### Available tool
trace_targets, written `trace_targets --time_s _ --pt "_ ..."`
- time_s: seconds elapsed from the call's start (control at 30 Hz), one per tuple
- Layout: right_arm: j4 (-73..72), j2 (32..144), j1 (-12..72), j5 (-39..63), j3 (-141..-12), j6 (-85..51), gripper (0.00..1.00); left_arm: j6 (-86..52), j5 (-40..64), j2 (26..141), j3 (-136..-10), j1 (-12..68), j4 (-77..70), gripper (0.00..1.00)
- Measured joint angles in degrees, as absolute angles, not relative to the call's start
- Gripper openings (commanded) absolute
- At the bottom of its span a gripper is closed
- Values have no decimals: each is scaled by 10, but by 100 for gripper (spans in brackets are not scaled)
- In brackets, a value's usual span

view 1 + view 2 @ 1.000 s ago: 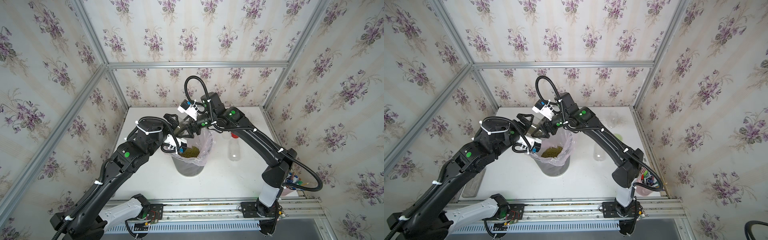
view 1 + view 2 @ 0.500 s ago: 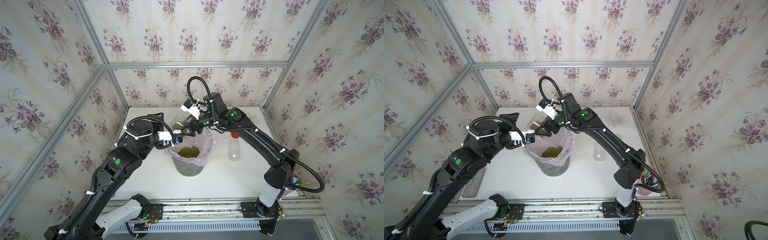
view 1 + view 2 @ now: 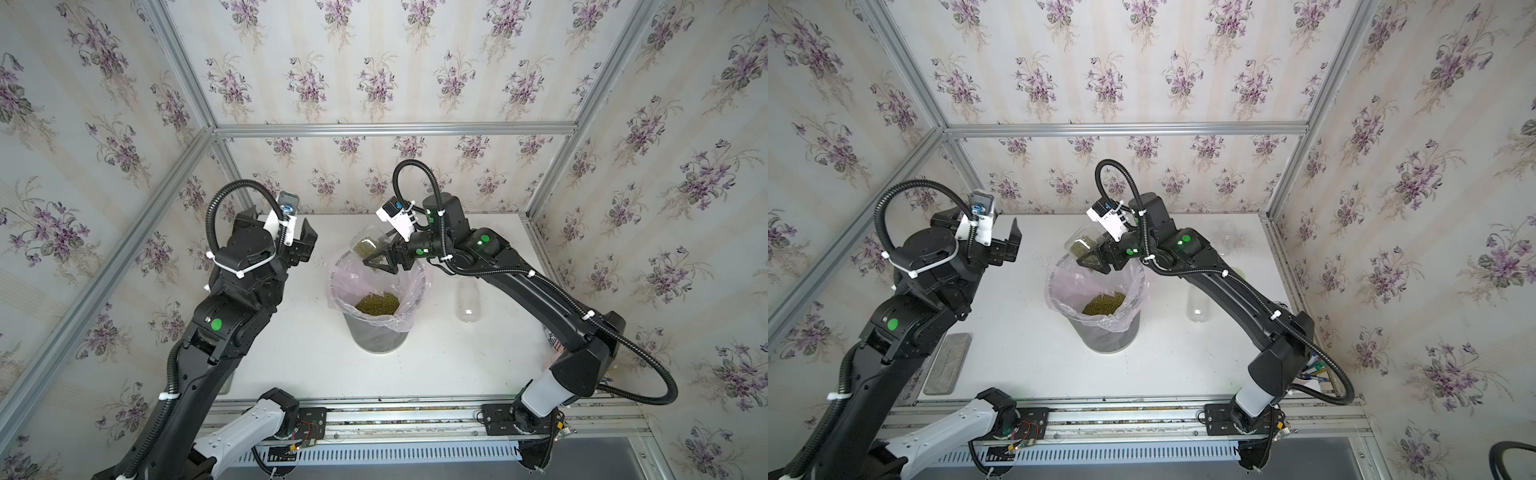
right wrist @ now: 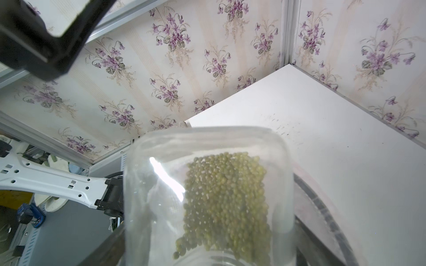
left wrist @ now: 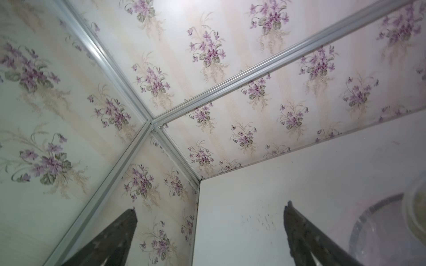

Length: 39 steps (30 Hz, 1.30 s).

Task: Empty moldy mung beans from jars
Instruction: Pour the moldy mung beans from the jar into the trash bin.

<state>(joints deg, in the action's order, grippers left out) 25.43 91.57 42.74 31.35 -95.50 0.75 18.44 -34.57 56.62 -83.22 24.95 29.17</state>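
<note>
My right gripper is shut on a clear jar and holds it tilted over the back rim of the bin. The wrist view shows this jar between my fingers, with moldy mung beans lying along one side down to its mouth. No lid shows on it. A heap of beans lies in the bin, seen in both top views. My left gripper hangs open and empty left of the bin, facing the back corner.
The grey bin with pink liner stands mid-table. An empty clear jar lies right of it under my right arm. Another clear jar stands at the back right. A grey slab lies at the front left.
My left gripper has pulled away from the jar over the bin, moving left and up. The right gripper stays over the bin's back rim with the jar, shifted slightly right.
</note>
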Motion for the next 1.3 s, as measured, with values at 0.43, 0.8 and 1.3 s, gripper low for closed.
trace_targets --time_s 0.43,0.8,1.3 --pt "115 874 454 271 -865 -34 22 -83 -346 518 -727 214 366 100" --pt "-16 833 464 232 -748 -44 23 -141 -328 522 -682 189 340 100" --pt "-216 817 489 206 -625 -58 21 -163 -329 498 -634 161 316 100"
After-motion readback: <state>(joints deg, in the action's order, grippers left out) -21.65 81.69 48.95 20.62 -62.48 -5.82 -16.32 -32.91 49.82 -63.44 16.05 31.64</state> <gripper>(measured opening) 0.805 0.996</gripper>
